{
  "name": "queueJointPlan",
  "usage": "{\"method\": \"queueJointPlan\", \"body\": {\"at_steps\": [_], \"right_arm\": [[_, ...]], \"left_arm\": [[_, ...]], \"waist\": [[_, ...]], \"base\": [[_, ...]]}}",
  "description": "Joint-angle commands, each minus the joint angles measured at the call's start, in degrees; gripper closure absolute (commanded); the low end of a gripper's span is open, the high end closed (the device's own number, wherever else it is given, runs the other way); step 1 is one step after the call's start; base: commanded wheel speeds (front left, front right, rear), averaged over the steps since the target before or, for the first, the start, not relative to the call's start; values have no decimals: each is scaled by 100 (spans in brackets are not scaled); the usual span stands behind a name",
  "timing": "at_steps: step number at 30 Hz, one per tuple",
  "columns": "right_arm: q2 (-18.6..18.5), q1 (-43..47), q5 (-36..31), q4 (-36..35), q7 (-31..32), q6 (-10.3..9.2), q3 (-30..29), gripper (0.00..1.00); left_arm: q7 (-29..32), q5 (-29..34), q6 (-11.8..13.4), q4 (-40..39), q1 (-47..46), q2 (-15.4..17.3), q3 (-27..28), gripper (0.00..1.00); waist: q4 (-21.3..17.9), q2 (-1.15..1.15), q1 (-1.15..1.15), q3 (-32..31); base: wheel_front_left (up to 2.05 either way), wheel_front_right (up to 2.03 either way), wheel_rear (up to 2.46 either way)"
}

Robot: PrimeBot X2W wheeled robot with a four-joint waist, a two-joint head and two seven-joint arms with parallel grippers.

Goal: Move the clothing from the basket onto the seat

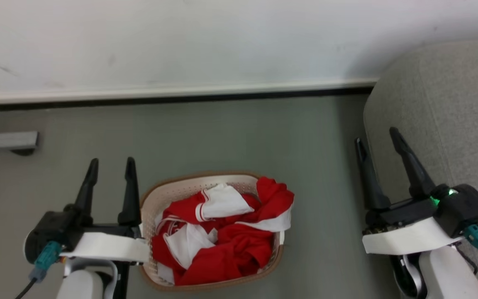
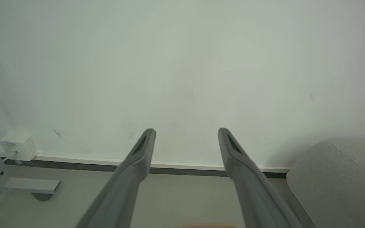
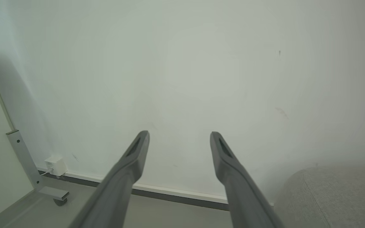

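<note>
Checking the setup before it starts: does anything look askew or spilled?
One thing: the clothing is heaped unevenly, and a red-and-white fold hangs over the right rim of the basket. Nothing has spilled onto the floor.

Head view looks down; both wrist views face the wall (image 2: pixel 182 63) beside the seat (image 2: pixel 344 180).

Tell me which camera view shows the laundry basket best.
The head view: it looks down on nearly the whole oval laundry basket, its perforated walls and the red clothing inside. The left wrist view catches just a sliver of tan rim at its bottom edge. The right wrist view faces the wall and sofa.
</note>
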Motion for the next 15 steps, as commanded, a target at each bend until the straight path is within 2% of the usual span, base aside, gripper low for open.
{"method": "queueJointPlan", "body": {"at_steps": [1, 8, 15], "right_arm": [[-5, -131, -22, -104, -18, -12, -47, 0], [-7, -336, -56, -355, -8, -12, -265, 0], [-4, -577, 33, -586, -8, -12, -393, 0]], "left_arm": [[-4, -15, -79, 100, -132, 35, -23, 0], [-4, 59, -356, 905, -675, 129, -180, 0], [-4, -9, -463, 1903, -1367, 316, -476, 0]], "waist": [[-86, 0, -1, 355], [-256, 0, -1, 960], [-489, 0, -1, 1543]], "base": [[0, 0, 0], [0, 0, 0], [0, 0, 0]]}}
